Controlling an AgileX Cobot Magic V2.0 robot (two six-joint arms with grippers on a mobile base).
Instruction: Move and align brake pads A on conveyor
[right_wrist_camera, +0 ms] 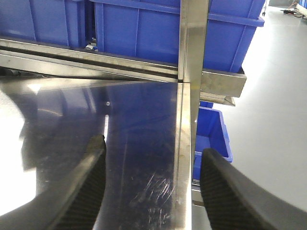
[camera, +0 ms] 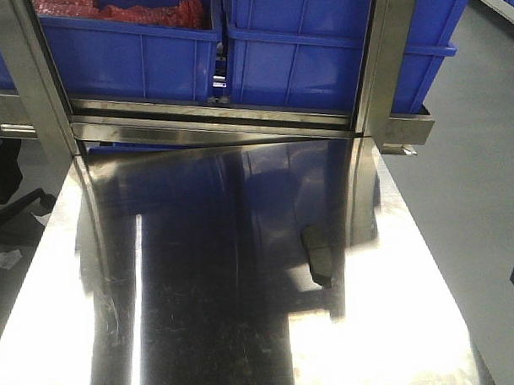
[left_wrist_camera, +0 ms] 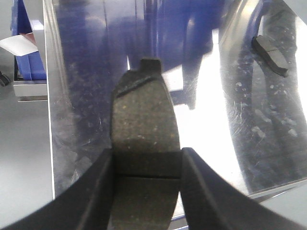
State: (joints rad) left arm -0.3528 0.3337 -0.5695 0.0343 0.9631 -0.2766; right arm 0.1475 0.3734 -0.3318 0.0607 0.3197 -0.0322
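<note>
Gripper check: left gripper is clenching one brake pad across its middle, friction face toward the wrist camera, hanging over the near edge of the steel counter. Right gripper is standing open with nothing between its fingers, hovering at the counter's right edge.

A second pad is lying flat on the counter, right of centre, well apart from the held one. The other two pads aren't showing. The conveyor isn't showing in any view either, so I'm reading this as mid-carry: one pad is in transit, at least one is waiting, and all aligning is left to do.

Blue bins are sitting on the rack behind the counter. The left bin is holding something red, and I can't tell what. The other bins' contents are hidden.
</note>
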